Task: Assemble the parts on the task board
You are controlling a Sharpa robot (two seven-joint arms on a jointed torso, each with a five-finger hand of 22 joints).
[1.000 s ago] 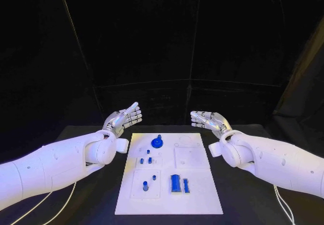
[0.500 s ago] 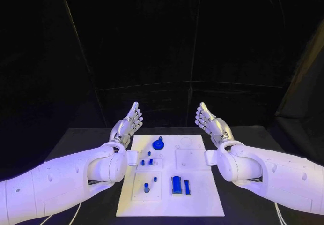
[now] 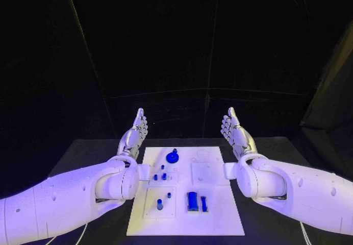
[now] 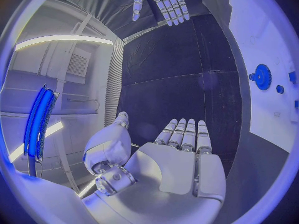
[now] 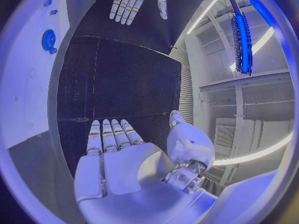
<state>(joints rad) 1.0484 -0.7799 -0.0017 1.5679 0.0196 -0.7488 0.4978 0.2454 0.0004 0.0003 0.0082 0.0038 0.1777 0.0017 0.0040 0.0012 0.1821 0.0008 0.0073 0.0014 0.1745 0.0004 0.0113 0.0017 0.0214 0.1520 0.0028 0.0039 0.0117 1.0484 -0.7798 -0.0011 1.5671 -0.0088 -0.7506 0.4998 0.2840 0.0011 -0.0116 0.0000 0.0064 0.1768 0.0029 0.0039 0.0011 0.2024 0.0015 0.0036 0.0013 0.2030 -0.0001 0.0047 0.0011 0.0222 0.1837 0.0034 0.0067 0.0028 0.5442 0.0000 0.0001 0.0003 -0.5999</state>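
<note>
The white task board [image 3: 221,214] lies in the middle of the black table. A blue gear [image 3: 172,156] sits near its far end, also seen as the gear [image 4: 262,76] and the gear [image 5: 49,40] in the wrist views. Small blue pegs [image 3: 163,176] stand mid-board, and a blue block [image 3: 192,200] with a thin piece [image 3: 204,203] lies nearer me. My left hand [image 3: 135,132] is raised beside the board's far left corner, flat, fingers straight and together, holding nothing. My right hand [image 3: 234,132] mirrors it at the far right corner, palm facing inward, empty.
The black table [image 3: 88,150] extends beyond the board on both sides, with dark curtains behind it. Both white forearms flank the board's long edges.
Both hands have straightened from a partly curled, inward-pointing pose into flat upright ones with palms facing each other, and both arms have moved closer to the board's sides.
</note>
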